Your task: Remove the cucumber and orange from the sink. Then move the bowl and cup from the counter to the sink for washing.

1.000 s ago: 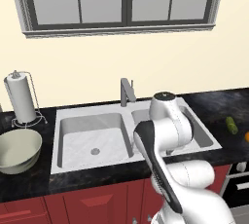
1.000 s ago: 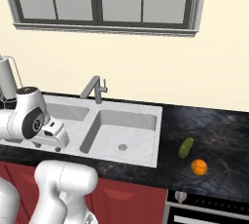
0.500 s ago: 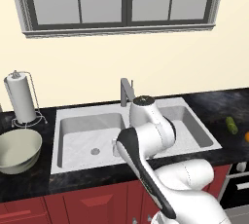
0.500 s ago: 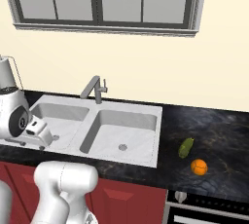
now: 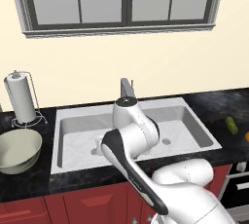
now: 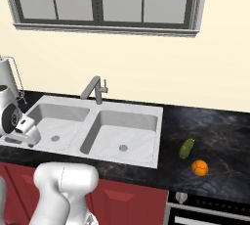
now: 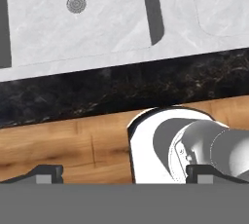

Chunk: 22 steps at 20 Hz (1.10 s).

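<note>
The cucumber and the orange lie side by side on the black counter right of the sink. The left base view shows the cucumber and the orange at the far right. The pale bowl stands on the counter left of the sink. My gripper hangs over the front of the left basin, pointing down. Its fingertips stand wide apart with nothing between them, so the gripper is open. The cup is out of view.
A grey faucet rises behind the basins' divider. A paper towel roll on a wire stand sits at the back left. The hand view looks down on the sink's front rim, a strip of counter and wooden floor.
My arm has swung left from the right basin to the left one. The cucumber, orange and bowl have not moved. The jaws have stayed open.
</note>
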Available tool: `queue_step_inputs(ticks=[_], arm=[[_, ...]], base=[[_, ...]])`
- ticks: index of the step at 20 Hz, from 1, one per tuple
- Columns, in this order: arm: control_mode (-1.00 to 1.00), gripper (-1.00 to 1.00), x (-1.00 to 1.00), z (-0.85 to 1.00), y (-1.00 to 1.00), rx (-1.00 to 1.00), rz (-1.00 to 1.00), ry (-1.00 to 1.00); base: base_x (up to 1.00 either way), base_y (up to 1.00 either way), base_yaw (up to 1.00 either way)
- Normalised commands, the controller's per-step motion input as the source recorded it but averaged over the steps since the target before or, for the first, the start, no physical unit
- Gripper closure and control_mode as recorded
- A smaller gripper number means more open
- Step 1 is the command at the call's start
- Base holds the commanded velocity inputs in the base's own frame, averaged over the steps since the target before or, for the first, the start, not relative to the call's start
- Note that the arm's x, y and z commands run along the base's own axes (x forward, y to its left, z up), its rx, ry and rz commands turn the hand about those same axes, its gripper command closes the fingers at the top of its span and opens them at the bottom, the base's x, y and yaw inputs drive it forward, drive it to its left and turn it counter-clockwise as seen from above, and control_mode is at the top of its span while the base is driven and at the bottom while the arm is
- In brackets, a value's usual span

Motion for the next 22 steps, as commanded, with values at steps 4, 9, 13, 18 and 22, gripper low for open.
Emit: queue_step_inputs(ticks=[4, 9, 13, 18, 22], arm=[[-1.0, -1.0, 0.2, 0.0, 0.49, 0.03, -0.08, 0.0], [-1.0, -1.0, 0.18, 0.01, 0.5, 0.02, -0.08, 0.0], [-1.0, -1.0, 0.18, 0.06, 0.48, 0.02, -0.06, 0.0], [-1.0, -1.0, 0.22, 0.03, 0.48, 0.03, -0.04, 0.0], [-1.0, -1.0, 0.28, 0.0, 0.46, 0.05, -0.01, 0.0]], base=[[0.0, 0.0, 0.0], [0.0, 0.0, 0.0], [0.0, 0.0, 0.0], [0.0, 0.0, 0.0], [0.0, 0.0, 0.0]])
